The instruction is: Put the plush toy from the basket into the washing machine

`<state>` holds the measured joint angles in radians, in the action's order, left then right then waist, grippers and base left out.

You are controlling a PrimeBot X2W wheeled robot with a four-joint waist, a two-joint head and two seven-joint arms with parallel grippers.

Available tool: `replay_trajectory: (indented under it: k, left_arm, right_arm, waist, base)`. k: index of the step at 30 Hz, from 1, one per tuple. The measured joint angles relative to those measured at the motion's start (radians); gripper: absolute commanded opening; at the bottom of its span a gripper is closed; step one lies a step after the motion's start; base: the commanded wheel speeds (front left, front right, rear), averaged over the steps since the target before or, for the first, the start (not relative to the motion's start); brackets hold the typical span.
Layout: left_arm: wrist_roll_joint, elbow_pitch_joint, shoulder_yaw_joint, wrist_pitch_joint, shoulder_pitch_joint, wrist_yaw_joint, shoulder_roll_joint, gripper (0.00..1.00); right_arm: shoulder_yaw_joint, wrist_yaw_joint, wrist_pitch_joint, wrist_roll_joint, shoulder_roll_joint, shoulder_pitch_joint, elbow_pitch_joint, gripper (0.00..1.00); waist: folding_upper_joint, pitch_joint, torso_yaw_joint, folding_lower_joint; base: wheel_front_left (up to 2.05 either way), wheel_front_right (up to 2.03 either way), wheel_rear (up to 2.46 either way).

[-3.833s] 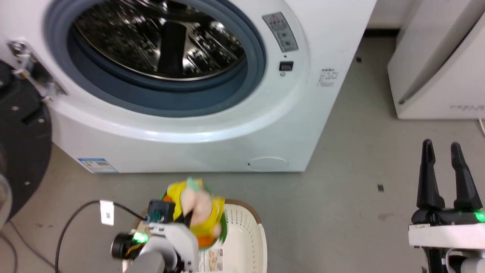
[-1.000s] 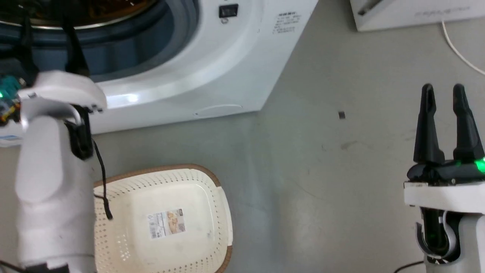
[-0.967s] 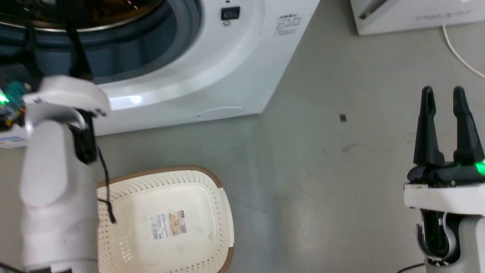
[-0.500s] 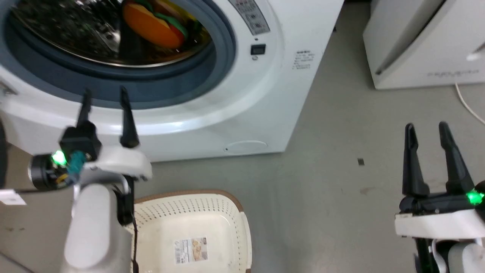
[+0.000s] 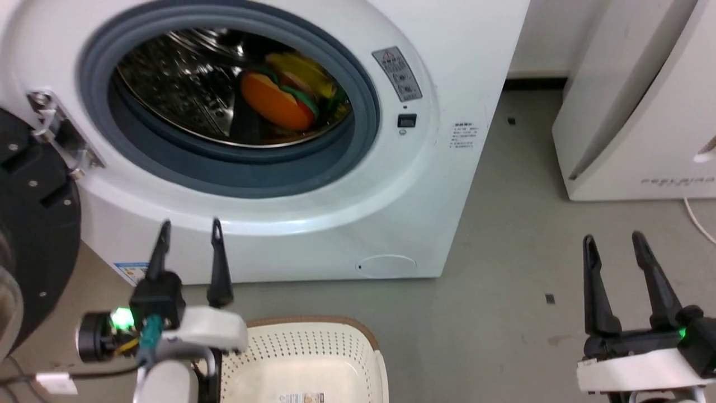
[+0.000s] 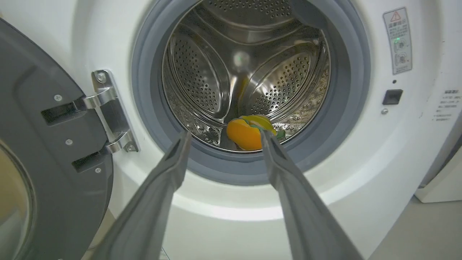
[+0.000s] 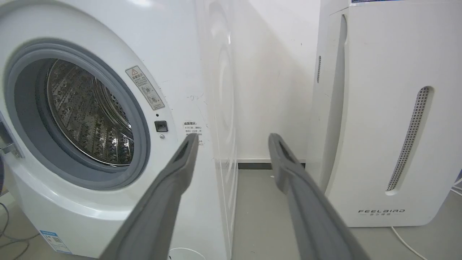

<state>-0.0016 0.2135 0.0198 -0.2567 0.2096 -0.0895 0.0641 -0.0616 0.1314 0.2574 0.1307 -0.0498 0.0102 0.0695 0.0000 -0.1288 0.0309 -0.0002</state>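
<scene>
**Plush gone from claw to drum**

Since the earliest head view, where the left gripper (image 5: 190, 224) carried it above the basket, the soft burger-like plush toy with orange, yellow and green layers (image 5: 279, 103) had left those fingers. It lay inside the shiny perforated steel drum (image 5: 179, 89) of the large white front-loading washing machine (image 5: 436, 168). In the head view it sat at upper centre of the frame, orange side toward the camera, at the bottom of the drum just behind the grey gasket.

In the left wrist view the toy (image 6: 249, 131) showed low in the porthole, between the tips of the left gripper (image 6: 225, 134). The two long dark fingers stood spread apart with nothing between them, outside the machine and in front of its lower rim.

The dark round door (image 6: 47, 162) hung open at the left of the frame on its metal hinge (image 6: 108, 112).

The cream-white perforated plastic basket with the brown woven-look rim (image 5: 313, 323) sat on the grey floor (image 5: 503, 280) at bottom centre, just beside the left wrist.

The right gripper (image 5: 612, 238) stood at lower right, fingers parted and holding nothing. Its wrist view showed the right gripper (image 7: 232, 137) pointing at the gap between the washer and a white FEELBIRD appliance (image 7: 379, 126).
</scene>
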Motion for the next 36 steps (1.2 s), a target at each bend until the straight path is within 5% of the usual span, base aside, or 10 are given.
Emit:
replay_trajectory:
  k: [16, 17, 36]
  left_arm:
    - [-0.020, -0.028, -0.049, 0.000, -0.174, 0.022, -0.009, 1.00]
    - [-0.019, -0.028, -0.049, 0.000, -0.175, 0.021, -0.009, 0.00]
    - [-0.019, -0.043, -0.047, 0.028, -0.174, 0.022, -0.011, 0.00]
  right_arm:
    - [-0.007, 0.000, 0.000, -0.026, 0.000, -0.089, -0.022, 1.00]
    - [-0.007, 0.000, 0.000, -0.026, 0.000, -0.089, -0.023, 0.00]
    - [0.001, 0.000, -0.027, -0.034, 0.000, -0.087, -0.025, 0.00]
  waist:
    - [0.0000, 0.101, -0.052, 0.0000]
    - [0.0000, 0.103, -0.053, 0.0000]
    - [0.0000, 0.106, -0.050, 0.0001]
  base:
    - [0.00, 0.00, 0.00]
    - [0.00, 0.00, 0.00]
    - [0.00, 0.00, 0.00]
